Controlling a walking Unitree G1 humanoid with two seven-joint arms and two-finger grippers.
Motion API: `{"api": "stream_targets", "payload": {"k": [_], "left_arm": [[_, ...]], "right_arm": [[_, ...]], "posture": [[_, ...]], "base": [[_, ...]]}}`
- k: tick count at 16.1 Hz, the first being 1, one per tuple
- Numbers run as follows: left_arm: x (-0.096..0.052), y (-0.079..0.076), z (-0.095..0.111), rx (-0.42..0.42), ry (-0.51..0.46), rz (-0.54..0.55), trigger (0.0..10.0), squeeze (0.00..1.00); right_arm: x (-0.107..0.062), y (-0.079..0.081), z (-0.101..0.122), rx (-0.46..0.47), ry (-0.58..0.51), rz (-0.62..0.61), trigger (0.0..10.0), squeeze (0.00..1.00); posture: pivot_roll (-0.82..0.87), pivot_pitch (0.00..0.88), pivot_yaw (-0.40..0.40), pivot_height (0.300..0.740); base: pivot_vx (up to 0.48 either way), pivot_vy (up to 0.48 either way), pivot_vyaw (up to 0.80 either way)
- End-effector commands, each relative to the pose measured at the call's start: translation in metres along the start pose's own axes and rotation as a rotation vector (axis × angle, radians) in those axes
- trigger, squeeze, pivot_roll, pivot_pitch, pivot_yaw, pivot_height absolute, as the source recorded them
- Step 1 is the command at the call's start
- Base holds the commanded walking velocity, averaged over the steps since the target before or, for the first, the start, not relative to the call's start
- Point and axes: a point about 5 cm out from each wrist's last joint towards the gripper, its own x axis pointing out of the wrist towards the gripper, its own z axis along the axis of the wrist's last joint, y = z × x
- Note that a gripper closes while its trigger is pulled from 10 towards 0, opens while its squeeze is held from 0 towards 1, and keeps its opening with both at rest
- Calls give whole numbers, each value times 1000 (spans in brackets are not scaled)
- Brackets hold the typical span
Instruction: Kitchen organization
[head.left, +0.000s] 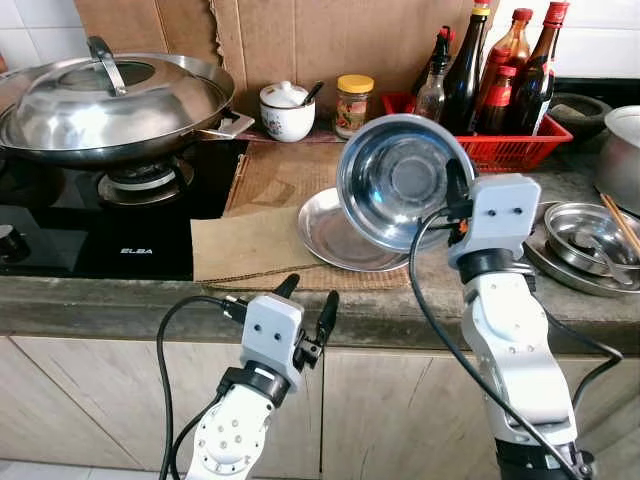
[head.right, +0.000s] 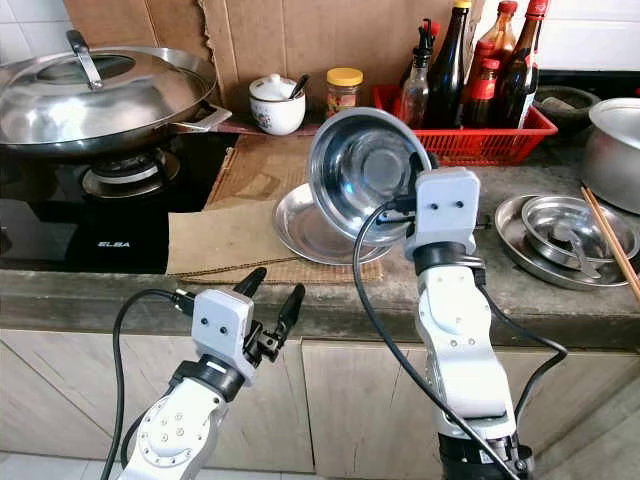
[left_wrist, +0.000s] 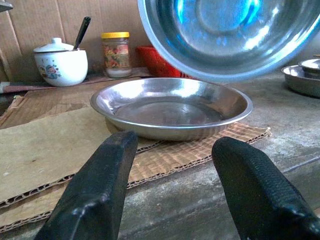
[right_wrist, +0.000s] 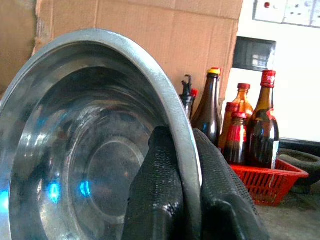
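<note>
the right gripper (right_wrist: 182, 200) has its two black fingers pinched on the rim of a round stainless steel bowl (head.left: 400, 180), one finger inside and one outside, and holds it tipped up on edge in the air so that its hollow faces the robot. the bowl hangs above and slightly to the right of a shallow round steel plate (head.left: 335, 235), clear of it, and that plate lies on a flat sheet of brown corrugated cardboard (head.left: 255, 245) spread over the grey stone countertop (head.left: 400, 310), probably to guard the surface. gripping by the rim suits a thin-walled bowl, since the fingers cannot span its width. the left gripper (head.left: 308, 305) waits low at the front edge of the counter, its fingers spread apart and grasping nothing, aimed at the plate as if ready to help. to the left a large steel wok with a domed lid (head.left: 110, 100) sits on the black gas hob (head.left: 90, 230); at the back stand a white ceramic lidded pot (head.left: 287, 110), a yellow-capped glass jar (head.left: 353, 104) and a red plastic basket of dark sauce bottles (head.left: 500, 130). more steel dishes with chopsticks (head.left: 585, 235) sit stacked on the right, a likely home for the bowl.
</note>
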Motion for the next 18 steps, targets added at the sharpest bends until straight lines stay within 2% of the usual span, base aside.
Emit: {"api": "stream_targets", "payload": {"k": [1,7,18], "left_arm": [[1,-1,5,1,-18,-14,10000,0],[-2,-4,1,11,-5,-24,10000,0],[-1,-3,1,16,-2,-21,10000,0]], "right_arm": [[4,-4,14,16,-71,-26,10000,0],[3,-1,10,32,-49,-14,10000,0],[-1,2,5,43,-21,-4,10000,0]], "posture": [[161,24,-24,740],[163,33,-23,740],[164,40,-25,740]], "base": [[0,0,0],[0,0,0],[-275,0,0]]}}
